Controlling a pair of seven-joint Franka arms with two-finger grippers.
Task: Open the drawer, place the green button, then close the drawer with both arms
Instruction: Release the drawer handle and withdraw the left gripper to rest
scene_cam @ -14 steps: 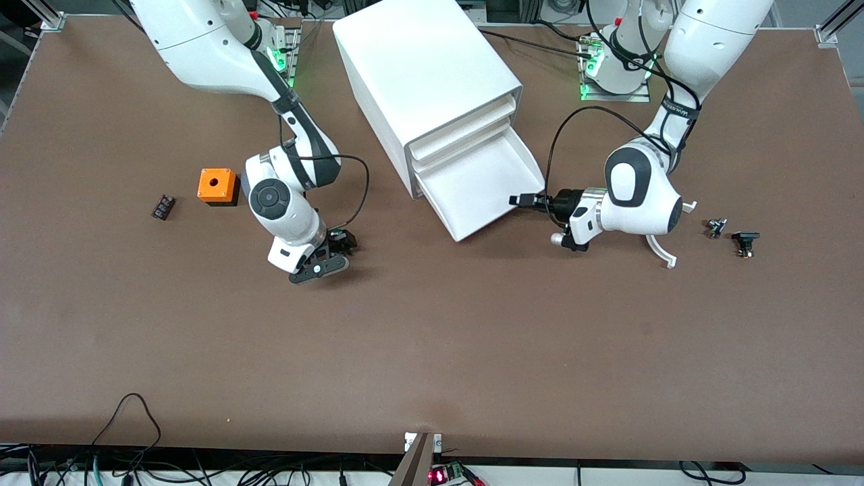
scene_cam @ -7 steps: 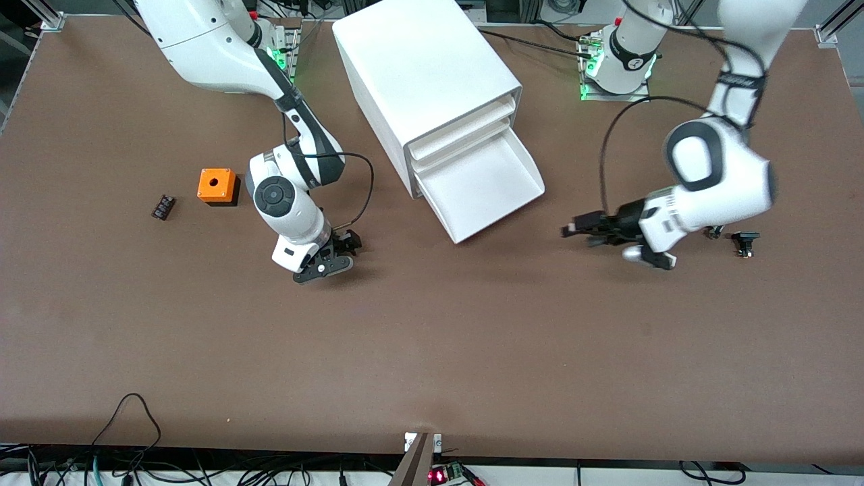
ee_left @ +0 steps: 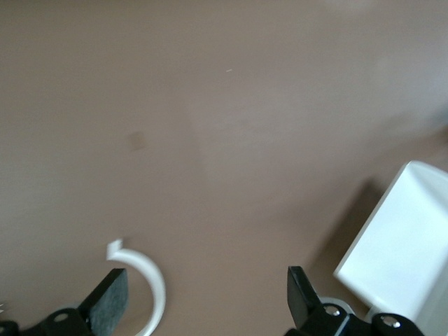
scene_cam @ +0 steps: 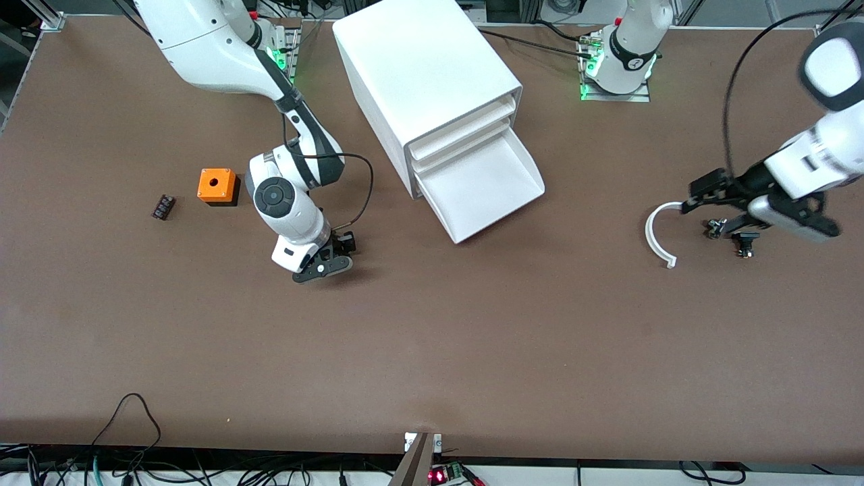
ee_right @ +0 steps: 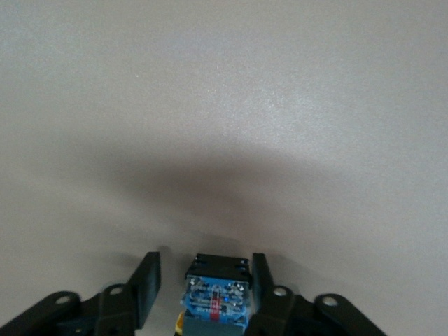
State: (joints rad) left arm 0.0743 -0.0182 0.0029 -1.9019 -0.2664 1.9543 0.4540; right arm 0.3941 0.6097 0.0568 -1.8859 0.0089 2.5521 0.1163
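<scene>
The right gripper (ee_right: 203, 287) straddles the button (ee_right: 215, 294) loosely – it may slip; the left gripper (ee_left: 203, 301), spread, moves fast over the table (scene_cam: 472, 337).

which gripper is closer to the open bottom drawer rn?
Right. The right gripper is low over the table off the drawer, toward the right arm's end; the left gripper is over the white curved piece, farther off.

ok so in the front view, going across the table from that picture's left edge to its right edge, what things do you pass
small black part → orange cube → right gripper → white cabinet with its open bottom drawer → white curved piece → left gripper
</scene>
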